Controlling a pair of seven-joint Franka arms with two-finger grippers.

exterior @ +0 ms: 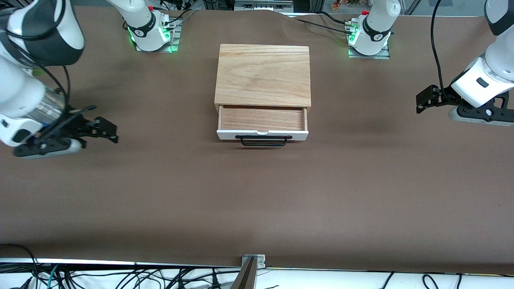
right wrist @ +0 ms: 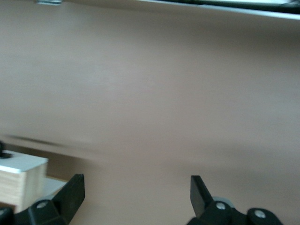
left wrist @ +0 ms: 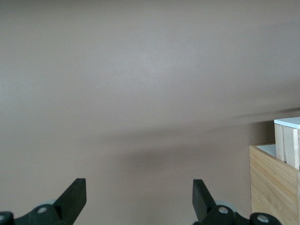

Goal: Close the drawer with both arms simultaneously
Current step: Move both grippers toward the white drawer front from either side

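Note:
The light-oak box (exterior: 263, 74) stands mid-table. Its drawer (exterior: 263, 119) is pulled out toward the front camera, and I see nothing inside it. It has a white front panel (exterior: 225, 135) and a thin black bar handle (exterior: 263, 140). My left gripper (exterior: 425, 99) hovers open and empty toward the left arm's end of the table, well apart from the box. My right gripper (exterior: 111, 130) hovers open and empty toward the right arm's end. In the left wrist view the open gripper (left wrist: 139, 187) sees the box (left wrist: 274, 187) at the edge. In the right wrist view the open gripper (right wrist: 137, 185) sees the drawer corner (right wrist: 21, 165).
The brown table (exterior: 257, 200) carries only the box. The arm bases (exterior: 150, 30) (exterior: 369, 38) stand with green lights at the robots' side. A metal bracket (exterior: 253, 261) and cables (exterior: 120, 277) lie at the table edge nearest the front camera.

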